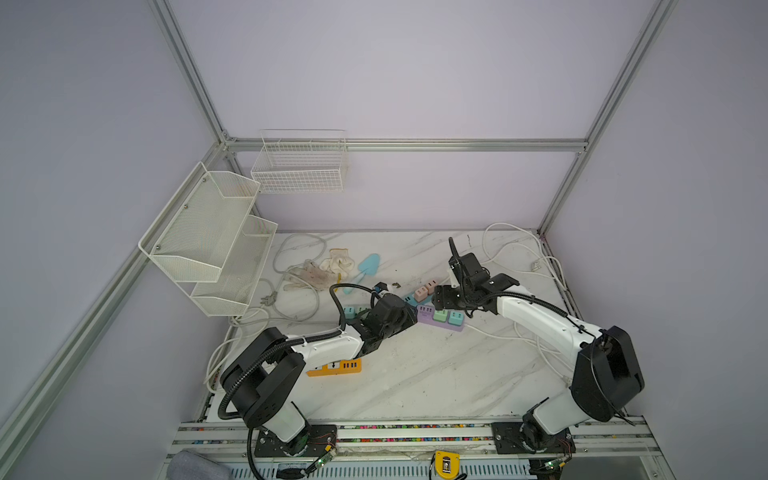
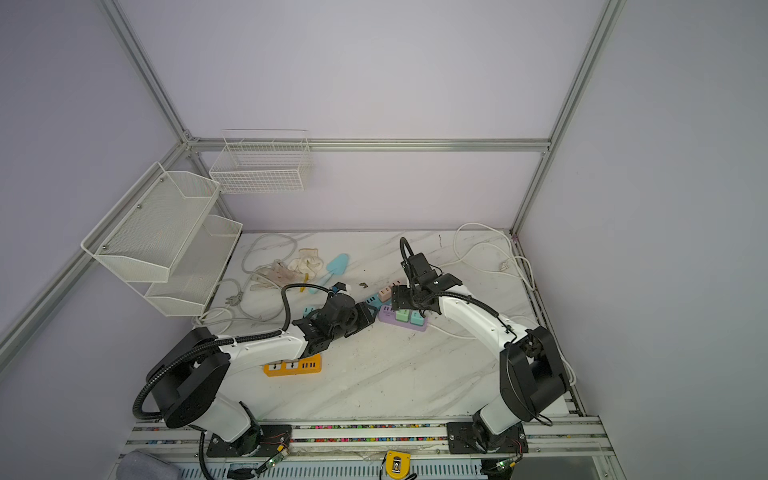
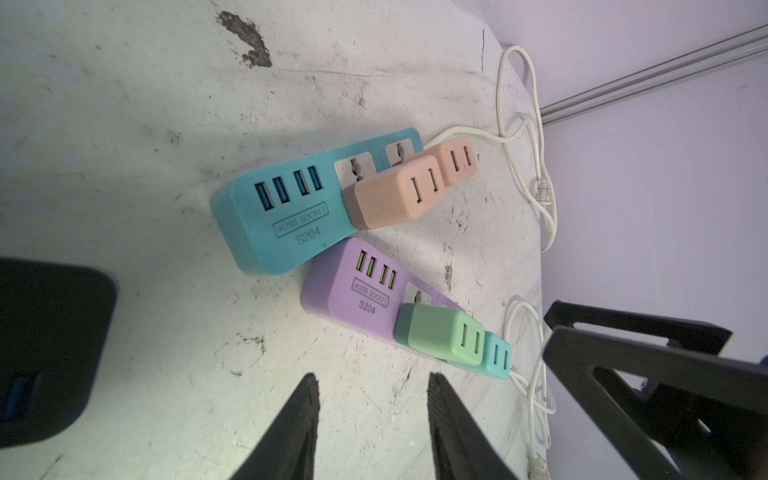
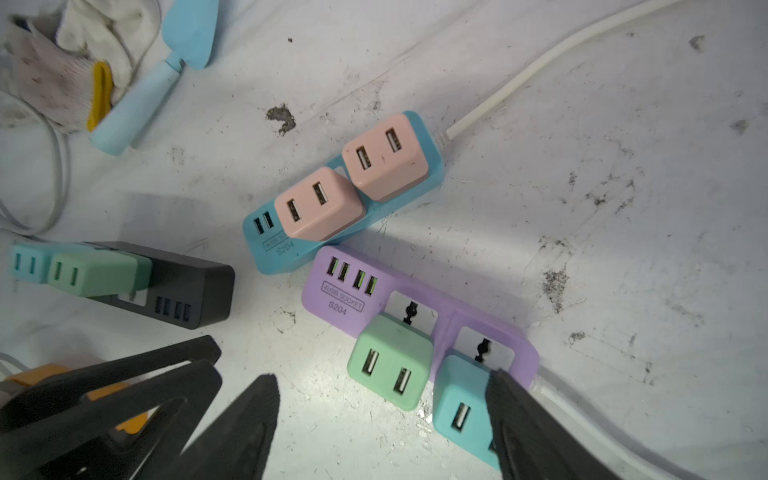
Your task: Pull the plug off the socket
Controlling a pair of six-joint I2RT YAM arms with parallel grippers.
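- Straddling the mint-green cube-shaped plastic plug [image 4: 390, 361], the right claw [image 4: 380, 376] stands open, gripping nothing; one finger [image 4: 523, 424] overlaps the neighbouring turquoise plastic plug [image 4: 457, 399].
- The plug sits in the lilac plastic socket strip [image 4: 353, 299], flat on the white marbled surface [image 4: 623, 208]; the strip's long axis nearly follows the closing line of the claw.
- The plug points up from the strip, so I judge an upward pull.
- The left claw [image 3: 372, 382], open and empty, is farther off.

Both top views (nearly identical) are looking steeply down from high at the front onto the whole table [image 1: 415, 374]. Both wrist cameras are hovering close, facing the purple socket strip [image 3: 340, 299], which all views are sharing.
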